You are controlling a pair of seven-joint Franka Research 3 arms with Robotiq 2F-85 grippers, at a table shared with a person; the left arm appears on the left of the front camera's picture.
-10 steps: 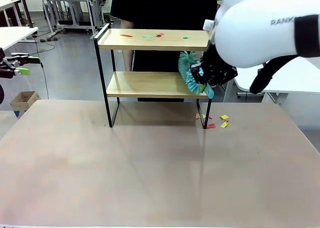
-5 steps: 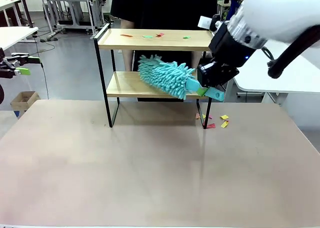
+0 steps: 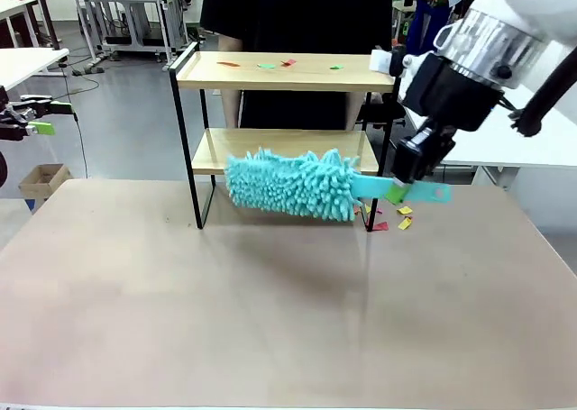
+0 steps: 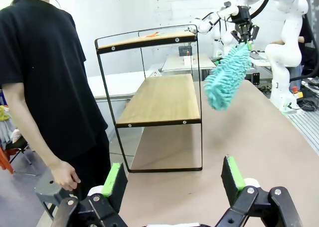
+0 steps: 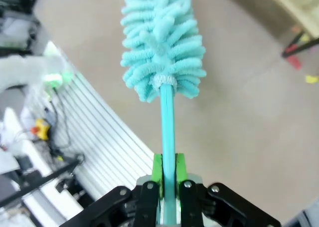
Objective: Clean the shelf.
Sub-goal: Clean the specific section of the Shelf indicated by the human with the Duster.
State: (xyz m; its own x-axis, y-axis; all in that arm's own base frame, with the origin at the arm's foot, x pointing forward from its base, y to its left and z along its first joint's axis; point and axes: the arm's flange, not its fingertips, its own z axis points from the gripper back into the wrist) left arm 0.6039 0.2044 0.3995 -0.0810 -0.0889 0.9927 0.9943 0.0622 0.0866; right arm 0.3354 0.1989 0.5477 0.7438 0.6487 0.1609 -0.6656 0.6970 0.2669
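The shelf (image 3: 275,72) stands at the table's far middle, with small red and green paper scraps (image 3: 288,63) on its top board. My right gripper (image 3: 407,190) is shut on the handle of a fluffy teal duster (image 3: 290,186). The duster hangs level in front of the lower board, above the table. In the right wrist view the green pads (image 5: 158,168) clamp the handle and the duster head (image 5: 162,42) points away. My left gripper (image 4: 173,176) stands open and holds nothing; it looks along the shelf (image 4: 159,97) from its side. It sits off the table's left edge (image 3: 47,118).
A person in black (image 3: 288,13) stands behind the shelf; a hand (image 4: 66,175) hangs near my left gripper. Red and yellow scraps (image 3: 397,218) lie on the table (image 3: 270,320) by the shelf's right front leg. A small cardboard box (image 3: 43,179) sits on the floor at left.
My right arm has pulled the duster out of the lower tier and swung it level, moving right and toward the table's front. The left gripper has not moved.
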